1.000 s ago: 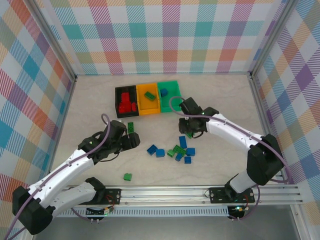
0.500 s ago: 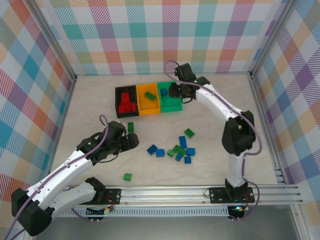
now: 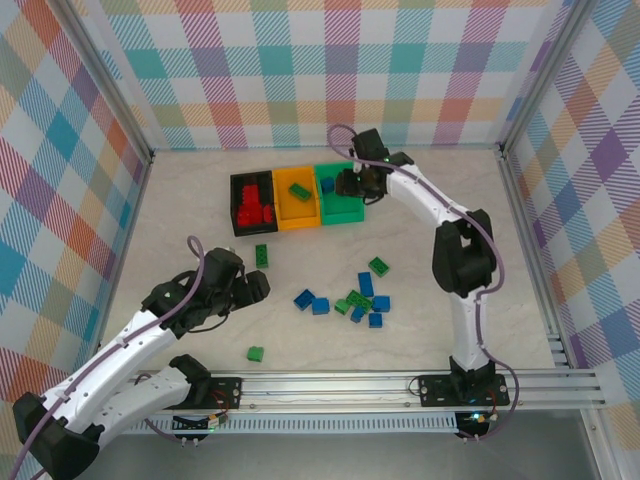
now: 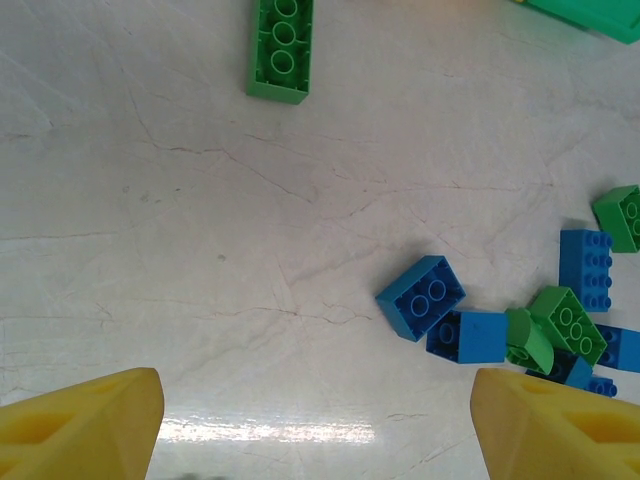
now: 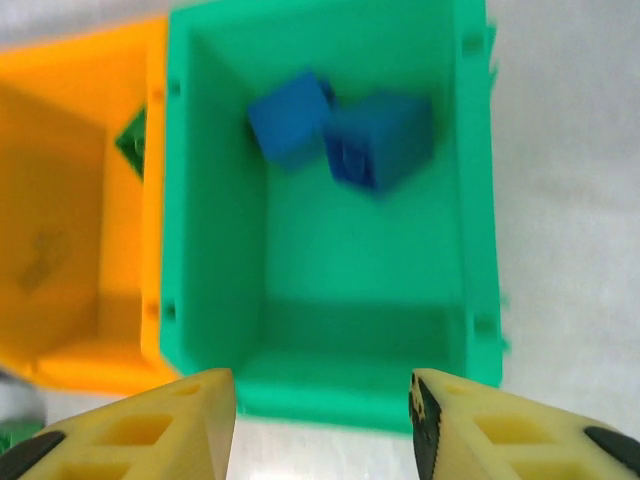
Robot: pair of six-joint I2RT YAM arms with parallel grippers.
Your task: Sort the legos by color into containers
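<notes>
Now, right hand (image 5: 322, 420): spread, nothing between its yellow fingers, poised over the near wall of the green bin (image 5: 475, 200).
Inside that bin: two blue legos (image 5: 290, 120) at the far end, touching each other.
Orange bin (image 5: 60, 250): just beside the green one; holds a green brick (image 3: 299, 190).
Black bin (image 3: 238, 205): on the orange bin's other side; holds the red bricks (image 3: 255, 205).
Left hand (image 4: 315, 420): spread wide and empty, above bare counter (image 4: 150, 250).
Nearest pieces: a long green brick (image 4: 281, 50) lying alone ahead; a blue brick (image 4: 420, 296) at the edge of the mixed pile (image 3: 360, 300).
Stray: one small green brick (image 3: 256, 353), well apart from the pile.
Handling: probably light, rigid, smooth-sided plastic that may skid or pop out of a skewed pinch.
Grip: across two flat side walls, and the long brick across its narrow width. The loners look easier, since the pile leaves little room for fingers.
</notes>
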